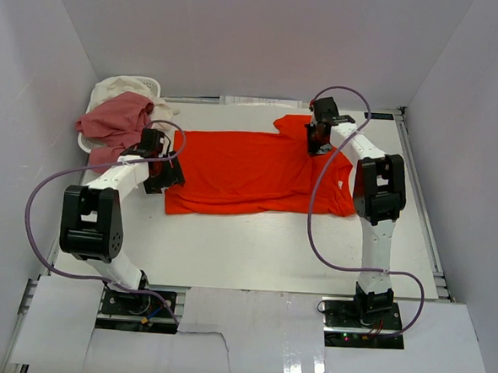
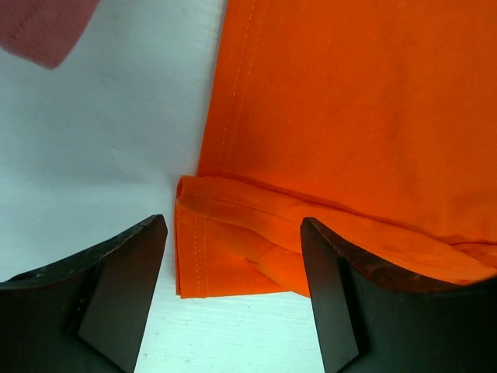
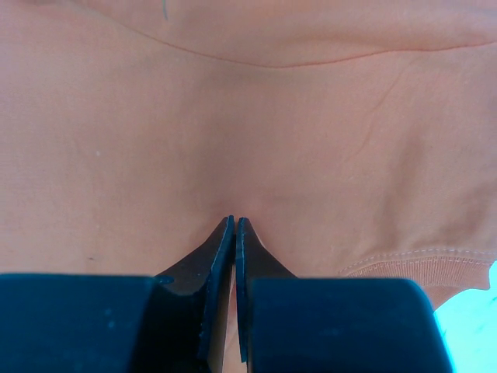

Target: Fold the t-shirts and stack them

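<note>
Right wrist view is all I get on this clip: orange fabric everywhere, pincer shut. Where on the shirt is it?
Observer: The right pincer sits at the right end of the orange-red shirt, near its far edge.
Operator: And the other arm?
Observer: The left pincer is open, its fingers either side of a folded-over hem corner at the shirt's left end.
Operator: Any more shirts?
Observer: A pink shirt and a cream shirt lie heaped on the white basket, far left corner.

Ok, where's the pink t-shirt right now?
Top view, far left: the pink t-shirt hangs over the white basket, beside the cream t-shirt, just beyond the left end effector and left of the orange t-shirt.
</note>
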You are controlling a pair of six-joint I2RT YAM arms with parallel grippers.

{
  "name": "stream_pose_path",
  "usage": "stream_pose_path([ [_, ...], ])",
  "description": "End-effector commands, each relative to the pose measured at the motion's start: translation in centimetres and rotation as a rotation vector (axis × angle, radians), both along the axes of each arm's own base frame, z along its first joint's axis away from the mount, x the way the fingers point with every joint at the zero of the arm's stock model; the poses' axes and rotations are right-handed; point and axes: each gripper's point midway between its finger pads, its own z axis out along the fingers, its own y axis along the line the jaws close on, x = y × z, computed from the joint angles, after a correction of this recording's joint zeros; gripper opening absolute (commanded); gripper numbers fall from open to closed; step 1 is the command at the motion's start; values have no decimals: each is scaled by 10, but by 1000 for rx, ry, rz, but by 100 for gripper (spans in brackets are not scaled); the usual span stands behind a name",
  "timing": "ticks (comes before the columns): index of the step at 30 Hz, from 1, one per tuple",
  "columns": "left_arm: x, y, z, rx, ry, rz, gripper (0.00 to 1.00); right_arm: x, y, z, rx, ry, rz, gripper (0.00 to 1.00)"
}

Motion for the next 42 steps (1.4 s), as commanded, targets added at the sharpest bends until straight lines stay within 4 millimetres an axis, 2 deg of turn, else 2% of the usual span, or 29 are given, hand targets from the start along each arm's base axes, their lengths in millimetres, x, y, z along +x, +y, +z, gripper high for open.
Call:
stream_pose_path([
  [1,-7,-1,-5,-11,30,1,81,13,4,46,26,-102,1,8],
  [6,-6,0,-14,-5,57,7,67,13,4,48,25,-105,0,8],
  [7,-6,0,-14,-6,58,8,57,12,4,47,26,-103,1,8],
  [9,-7,-1,-16,-9,64,9,48,12,4,48,25,-105,0,8],
  [12,-10,-1,-18,-9,72,13,49,12,4,48,23,-106,2,8],
  [19,-10,8,-21,27,85,50,57,11,5,49,33,-108,10,8],
  [28,-5,20,-21,15,83,102,56,10,6,48,37,-107,15,8],
  [36,-3,20,-28,-19,100,104,50,10,6,48,37,-108,18,8],
  [37,-2,20,-29,-23,102,105,44,10,6,48,37,-108,18,8],
  [39,-1,20,-31,-26,107,102,43,9,6,49,36,-110,18,8],
  [42,0,21,-31,-26,105,103,36,10,6,49,36,-111,18,8],
])
